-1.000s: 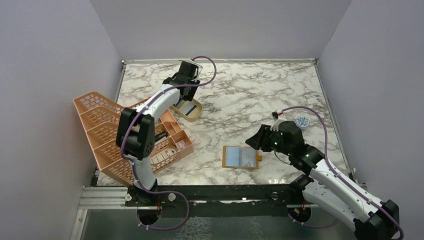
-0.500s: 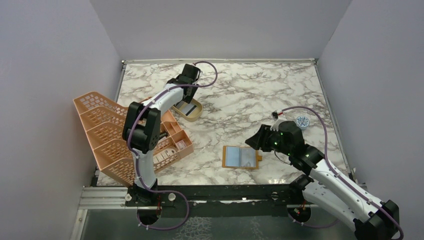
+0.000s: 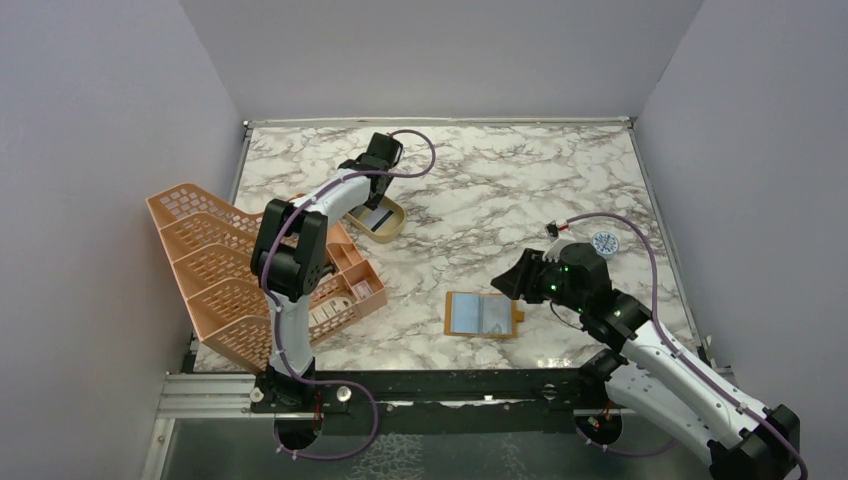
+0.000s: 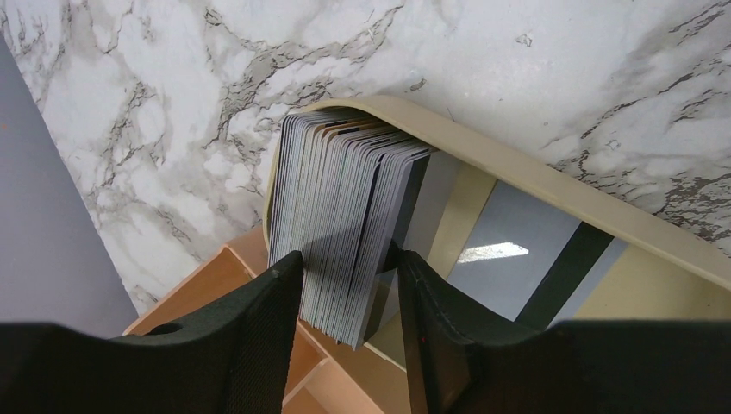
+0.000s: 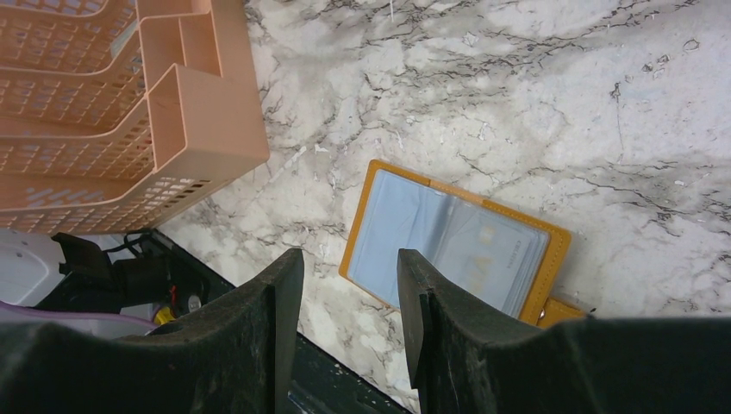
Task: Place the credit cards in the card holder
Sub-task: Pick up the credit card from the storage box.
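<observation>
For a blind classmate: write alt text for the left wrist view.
The left gripper straddles a stack of grey credit cards standing on edge in a tan oval dish. Another card, with a dark stripe, lies flat inside it.

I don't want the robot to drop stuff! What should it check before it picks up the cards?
1. Stack of credit cards stands on edge in the tan oval dish: ok.
2. Left end effector straddles cards in the stack: ok.
3. Only one card between its fingers: not ok, there are many.
4. Fingers squeezing the cards firmly: cannot tell.
5. Card holder lies open, pockets facing up: ok.
6. Right end effector is open and empty: ok.
</observation>
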